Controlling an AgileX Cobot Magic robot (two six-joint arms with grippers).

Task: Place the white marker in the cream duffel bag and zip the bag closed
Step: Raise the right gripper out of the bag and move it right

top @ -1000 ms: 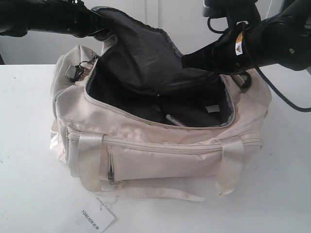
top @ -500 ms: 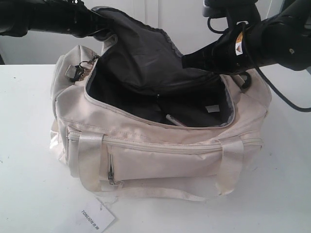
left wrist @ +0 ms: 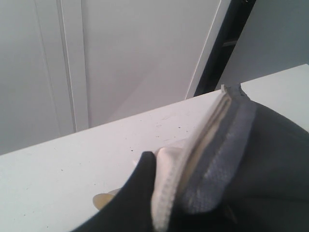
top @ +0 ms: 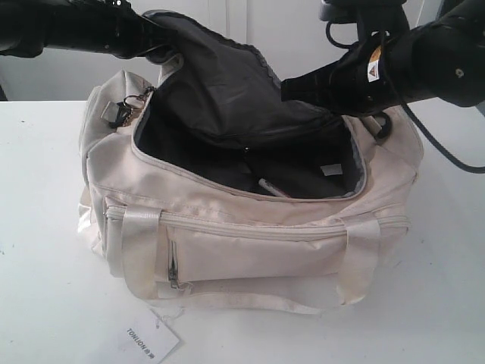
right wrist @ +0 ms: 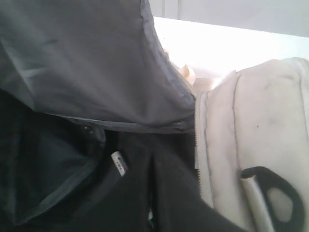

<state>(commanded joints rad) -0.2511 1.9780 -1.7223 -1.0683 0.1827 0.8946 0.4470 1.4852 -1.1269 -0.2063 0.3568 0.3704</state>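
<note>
The cream duffel bag (top: 250, 243) lies on the white table with its top zipper open and its dark-lined flap (top: 212, 76) held upright. My left gripper (top: 155, 42) is shut on the flap's zipper edge (left wrist: 169, 183), with one black finger (left wrist: 142, 179) pressed against the fabric. The white marker (top: 270, 186) lies inside the bag on the dark lining, and its labelled end (right wrist: 119, 163) shows in the right wrist view. My right gripper (top: 288, 89) hovers shut above the right part of the opening, with nothing in it.
A white paper tag (top: 148, 337) printed TONLION lies on the table (top: 45, 227) in front of the bag. Metal rings (top: 125, 110) hang at the bag's left end and a black ring (right wrist: 275, 193) at its right end. A white wall stands behind.
My right gripper has shifted slightly above the opening. The left gripper, the flap and the marker have not moved.
</note>
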